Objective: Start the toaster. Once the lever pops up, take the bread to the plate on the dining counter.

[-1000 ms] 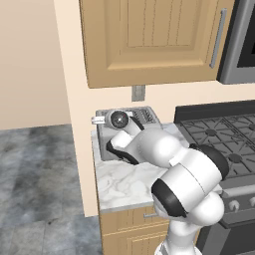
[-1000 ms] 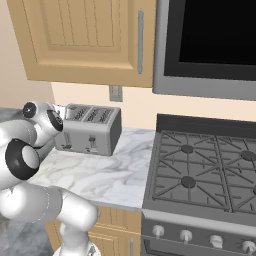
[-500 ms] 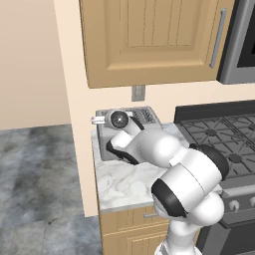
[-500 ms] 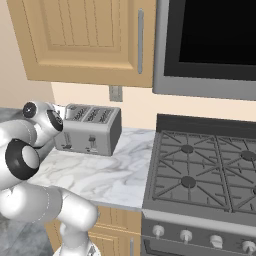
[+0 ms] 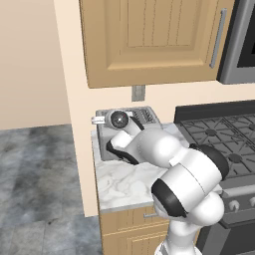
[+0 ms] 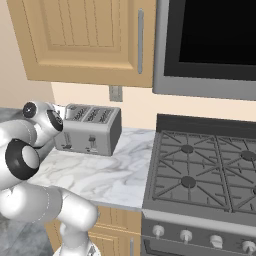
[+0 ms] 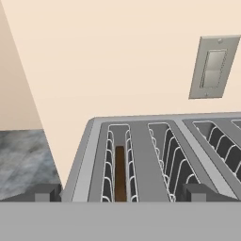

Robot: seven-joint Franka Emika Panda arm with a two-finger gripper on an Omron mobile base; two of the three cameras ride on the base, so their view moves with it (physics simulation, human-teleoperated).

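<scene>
Your fingers (image 7: pixel 120 193) are spread wide over the toaster (image 7: pixel 164 155). The bread (image 7: pixel 120 172) between them looks thin, stiff, crumbly; pinch its top edge gently.

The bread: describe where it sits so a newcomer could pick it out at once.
Find the boxy grey metal toaster on the small marble worktop left of the black gas stove, under the tan wooden wall cabinet. In the hand view, the thin dark brown bread slice stands in its leftmost slot; the slots beside it show only bare wire guides.
</scene>
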